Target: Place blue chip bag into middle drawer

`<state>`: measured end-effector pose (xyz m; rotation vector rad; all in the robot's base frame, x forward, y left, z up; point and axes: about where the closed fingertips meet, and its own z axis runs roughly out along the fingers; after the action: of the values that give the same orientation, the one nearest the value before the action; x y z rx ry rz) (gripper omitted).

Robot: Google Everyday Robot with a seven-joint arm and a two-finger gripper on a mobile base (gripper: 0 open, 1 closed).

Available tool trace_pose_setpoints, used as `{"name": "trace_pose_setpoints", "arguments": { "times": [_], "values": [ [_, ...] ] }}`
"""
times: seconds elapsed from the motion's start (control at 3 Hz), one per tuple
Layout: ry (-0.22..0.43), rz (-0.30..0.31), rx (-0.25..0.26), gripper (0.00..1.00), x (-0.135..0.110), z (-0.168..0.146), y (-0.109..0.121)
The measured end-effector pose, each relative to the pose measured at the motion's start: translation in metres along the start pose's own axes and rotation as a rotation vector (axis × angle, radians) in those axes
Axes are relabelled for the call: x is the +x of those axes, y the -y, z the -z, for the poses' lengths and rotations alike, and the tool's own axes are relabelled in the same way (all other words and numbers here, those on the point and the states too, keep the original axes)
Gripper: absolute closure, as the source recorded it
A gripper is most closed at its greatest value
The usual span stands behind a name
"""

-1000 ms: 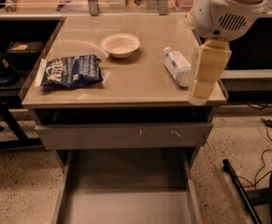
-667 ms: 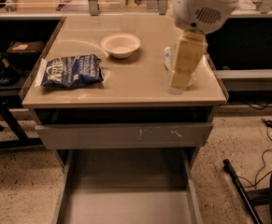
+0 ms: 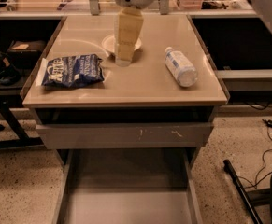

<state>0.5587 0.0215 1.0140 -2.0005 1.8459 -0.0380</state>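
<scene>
The blue chip bag (image 3: pixel 72 71) lies flat on the left side of the tabletop, with white lettering and a white sealed edge to the left. The middle drawer (image 3: pixel 126 204) is pulled out at the bottom of the view, its grey floor bare. My gripper (image 3: pixel 123 59) hangs pointing down over the middle of the tabletop, in front of a white bowl. It is to the right of the bag and apart from it, and holds nothing that I can see.
A white bowl (image 3: pixel 108 43) sits partly hidden behind the gripper. A clear bottle (image 3: pixel 181 67) with a white label lies on the right of the tabletop (image 3: pixel 149 87). A grey drawer front (image 3: pixel 126 135) with pale scratches is above the open drawer. Cables and a black bar lie on the floor to the right.
My gripper has moved left, from over the table's right edge past the bottle to the middle of the table, by the bowl. The bag, bottle and drawers have not moved.
</scene>
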Motion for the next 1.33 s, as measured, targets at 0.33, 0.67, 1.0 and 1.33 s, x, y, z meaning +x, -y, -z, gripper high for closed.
{"name": "trace_pose_setpoints", "arguments": {
  "times": [0.33, 0.67, 1.0, 1.33],
  "values": [
    [0.021, 0.021, 0.008, 0.0, -0.016, -0.001, 0.004],
    [0.044, 0.021, 0.005, 0.0, -0.024, -0.013, 0.01],
    [0.055, 0.029, -0.01, 0.0, -0.043, -0.041, 0.034],
    [0.045, 0.023, -0.048, 0.0, -0.06, -0.08, 0.057]
  ]
}}
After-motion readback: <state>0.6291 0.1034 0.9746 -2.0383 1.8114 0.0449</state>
